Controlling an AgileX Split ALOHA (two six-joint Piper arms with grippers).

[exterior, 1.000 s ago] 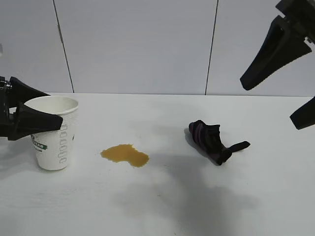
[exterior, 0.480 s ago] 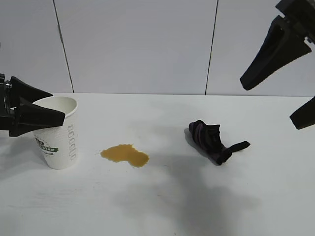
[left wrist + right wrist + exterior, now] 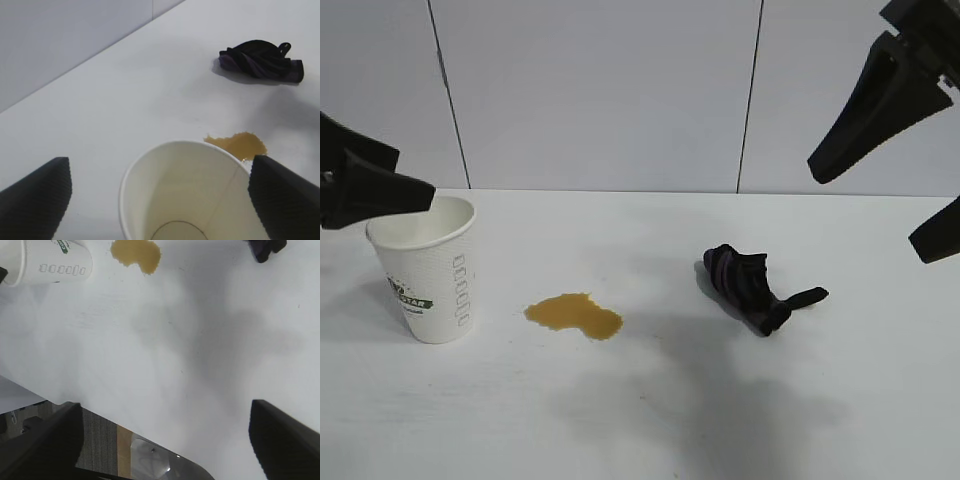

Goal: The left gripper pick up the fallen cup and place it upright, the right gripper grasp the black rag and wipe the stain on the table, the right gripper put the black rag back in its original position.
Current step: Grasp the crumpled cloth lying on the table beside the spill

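Observation:
The white paper cup (image 3: 425,270) stands upright on the white table (image 3: 670,420) at the left, its logo facing front. My left gripper (image 3: 412,178) hovers open just above its rim and touches nothing. In the left wrist view the cup's empty mouth (image 3: 185,195) lies between the spread fingers (image 3: 37,200). The amber stain (image 3: 575,315) sits right of the cup. The black rag (image 3: 750,285) with purple stripes lies crumpled farther right. My right gripper (image 3: 865,210) hangs open high at the right, well above the rag.
Grey wall panels (image 3: 600,90) close the far side of the table. The right wrist view shows the cup (image 3: 52,265), the stain (image 3: 136,252), the rag's end (image 3: 265,247), and the table's near edge with a metal part (image 3: 150,455) below.
My left gripper has let go of the cup and risen above its rim. The cup now stands free and upright. The right arm has not moved.

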